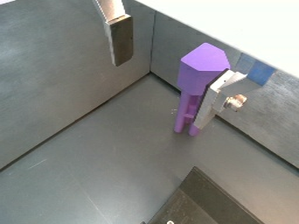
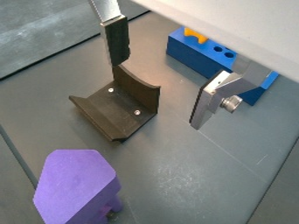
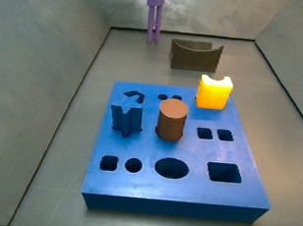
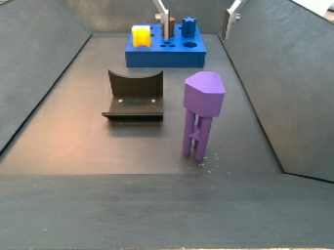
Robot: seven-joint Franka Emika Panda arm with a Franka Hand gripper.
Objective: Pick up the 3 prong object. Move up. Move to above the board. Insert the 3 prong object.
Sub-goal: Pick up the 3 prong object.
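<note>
The 3 prong object stands upright on the gray floor, long axis vertical, prongs down, near the far end away from the board. A dark notched block sits between them. On the board: a yellow piece, brown cylinder and dark blue block. The gripper hangs above, jaws wide and empty, fingers apart from the purple piece.

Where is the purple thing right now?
The 3 prong object stands upright on the floor, away from the board, near the dark notched block; the gripper hovers nearby.
</note>
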